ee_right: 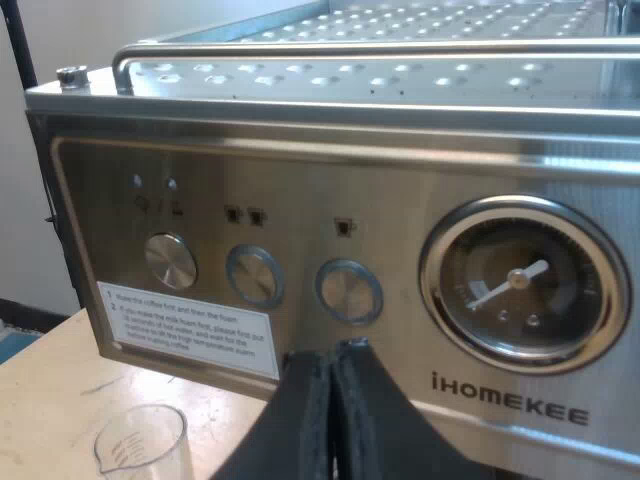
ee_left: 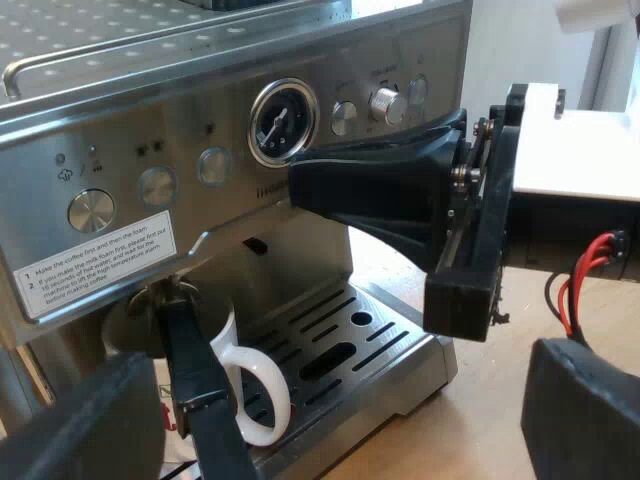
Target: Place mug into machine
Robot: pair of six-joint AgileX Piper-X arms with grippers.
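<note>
A white mug [ee_left: 243, 378] stands on the machine's drip tray [ee_left: 405, 352], under the metal holder locked into the front. The holder's dark handle [ee_left: 195, 375] slopes down across the mug. My left gripper [ee_left: 330, 415] is open, its fingers spread wide before the tray and apart from the mug. My right gripper [ee_left: 297, 186] reaches to the espresso machine [ee_left: 120, 110] beside the pressure gauge [ee_left: 281, 122]. In the right wrist view my right gripper [ee_right: 333, 385] is shut on nothing, its tips close to the front panel, just below a round button [ee_right: 349, 291].
A measuring glass [ee_right: 145, 445] stands on the wooden table [ee_right: 50, 390] below the panel's instruction label [ee_right: 188, 329]. Bare wood [ee_left: 480, 410] lies beside the drip tray. A white surface [ee_left: 580, 140] sits behind the right arm.
</note>
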